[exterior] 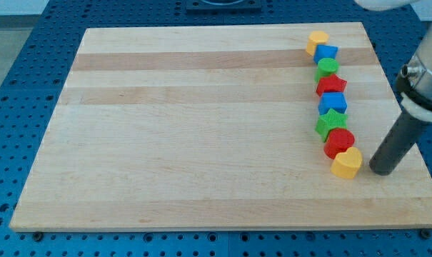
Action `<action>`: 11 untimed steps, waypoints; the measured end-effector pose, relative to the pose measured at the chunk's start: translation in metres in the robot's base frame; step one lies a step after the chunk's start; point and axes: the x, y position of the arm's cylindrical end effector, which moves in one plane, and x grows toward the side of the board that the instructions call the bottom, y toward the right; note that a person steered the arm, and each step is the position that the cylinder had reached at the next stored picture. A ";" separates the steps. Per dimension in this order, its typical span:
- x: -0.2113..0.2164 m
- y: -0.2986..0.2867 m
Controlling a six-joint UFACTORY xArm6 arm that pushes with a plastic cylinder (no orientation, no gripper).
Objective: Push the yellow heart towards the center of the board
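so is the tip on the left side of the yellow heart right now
No, my tip sits just to the view's right of the yellow heart, at the bottom end of the block column.

The wooden board point(201, 128) carries eight coloured blocks point(332, 100) in a column near the view's right edge.

Blocks point(332, 107) in column near board's point(201, 128) right edge; tip point(380, 170) right of lowest block.

Yellow heart point(346, 163), red cylinder point(338, 142), pale wooden board point(201, 128).
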 end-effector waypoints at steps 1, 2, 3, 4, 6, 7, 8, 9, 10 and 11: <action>-0.001 -0.037; -0.001 -0.066; 0.003 -0.089; 0.002 -0.114; -0.047 -0.153; -0.081 -0.156; -0.094 -0.188; -0.093 -0.223; -0.082 -0.283; -0.102 -0.323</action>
